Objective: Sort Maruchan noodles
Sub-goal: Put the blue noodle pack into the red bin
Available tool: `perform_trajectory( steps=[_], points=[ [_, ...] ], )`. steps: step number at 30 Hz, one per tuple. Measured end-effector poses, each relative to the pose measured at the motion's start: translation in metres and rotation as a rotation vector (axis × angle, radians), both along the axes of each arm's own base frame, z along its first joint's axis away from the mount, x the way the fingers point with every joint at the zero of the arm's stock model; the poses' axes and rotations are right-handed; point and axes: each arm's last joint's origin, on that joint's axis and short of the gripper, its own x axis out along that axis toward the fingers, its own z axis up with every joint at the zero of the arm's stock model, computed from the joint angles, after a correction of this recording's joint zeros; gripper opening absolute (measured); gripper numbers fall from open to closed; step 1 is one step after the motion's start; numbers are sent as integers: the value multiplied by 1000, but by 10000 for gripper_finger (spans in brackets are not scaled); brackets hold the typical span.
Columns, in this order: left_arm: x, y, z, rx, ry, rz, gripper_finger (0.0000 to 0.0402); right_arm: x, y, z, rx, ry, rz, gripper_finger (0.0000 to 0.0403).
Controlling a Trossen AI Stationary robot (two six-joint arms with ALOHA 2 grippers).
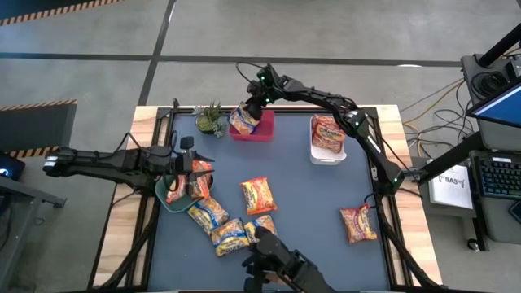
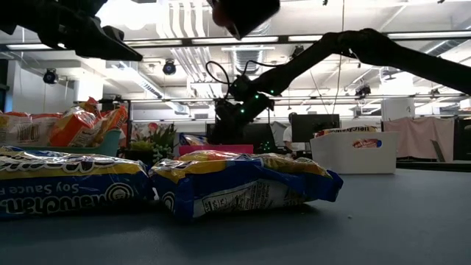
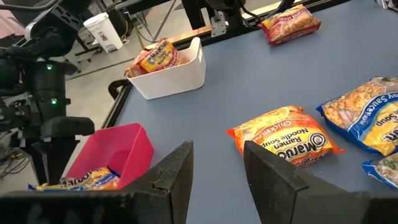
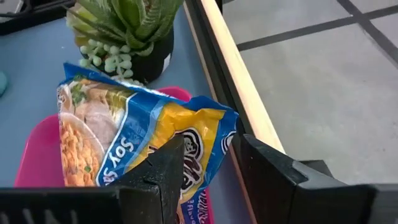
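- high view: we see the right gripper (image 1: 248, 110) reaching to the far side of the table (image 1: 326, 195), over the pink bin (image 1: 259, 129), with a yellow-and-blue soy sauce packet (image 1: 242, 120) lying partly across that bin.
- right wrist view: the right fingers (image 4: 160, 171) are closing around the edge of the soy sauce packet (image 4: 140, 134), which hangs over the pink bin (image 4: 37, 152); a small green plant (image 4: 124, 28) stands just beyond the bin.
- high view: the left gripper (image 1: 189, 167) hovers over the teal bowl (image 1: 167, 194) at the table's left side; the bowl holds orange packets (image 1: 198, 172).
- left wrist view: the left fingers (image 3: 177, 171) stand apart with nothing between them.
- high view: a white bin (image 1: 327, 153) at the far right holds an orange-red packet (image 1: 327, 134).
- high view: loose on the dark mat we see an orange chicken packet (image 1: 258, 195) at the centre, a red packet (image 1: 358, 224) near the right edge, and three yellow-and-blue packets (image 1: 229, 236) clustered near the front edge, below the teal bowl.
- low view: two of the yellow-and-blue packets (image 2: 243, 184) lie flat side by side in the foreground.
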Motion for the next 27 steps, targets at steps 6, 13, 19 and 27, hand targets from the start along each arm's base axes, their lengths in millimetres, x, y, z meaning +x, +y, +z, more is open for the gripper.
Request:
perform_trajectory(
  steps=[6,13,19,27],
  points=[
    [0,0,1,3,-5,-1,125,1,0,2,-6,-16,2,141],
    [0,0,1,3,-8,-1,125,1,0,2,-4,-17,5,60],
    [0,0,1,3,-9,-1,125,1,0,2,-9,-17,9,12],
    [0,0,1,3,-9,-1,125,8,7,4,-52,-41,41,8]
  ],
)
